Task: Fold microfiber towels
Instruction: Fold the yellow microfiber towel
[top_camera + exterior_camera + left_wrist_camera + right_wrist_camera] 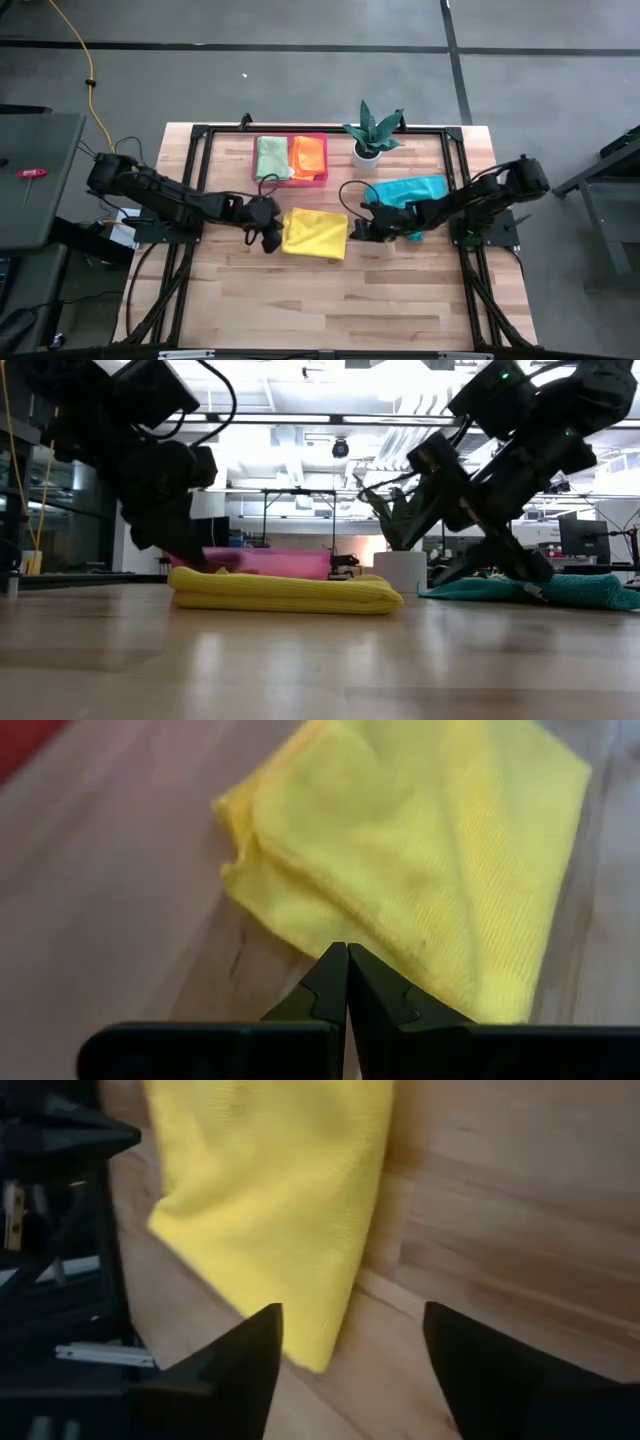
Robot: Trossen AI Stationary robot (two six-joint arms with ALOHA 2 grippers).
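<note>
A yellow microfiber towel [315, 233] lies folded flat on the wooden table [330, 300], several layers thick in the low view [285, 592]. My left gripper [268, 238] is shut at the towel's left edge, its fingertips [347, 960] pointing slantwise down at it. My right gripper [358, 228] stands open just off the towel's right edge, and a corner of the towel [300, 1320] shows between its fingers. A teal towel [410, 190] lies crumpled under the right arm. A light green towel [271, 156] and an orange towel [308, 155] lie in the pink tray [292, 181]. My left gripper's shut fingertips [330, 982] stand at the near left edge of the yellow towel [300, 935], coming slantwise from the table's left. I cannot tell whether they touch the cloth or hang just above it.
A potted plant [373, 135] in a white pot stands at the back, right of the pink tray. A black frame [200, 135] runs along the table's far and side edges. Bare wood lies along the near half of the table.
</note>
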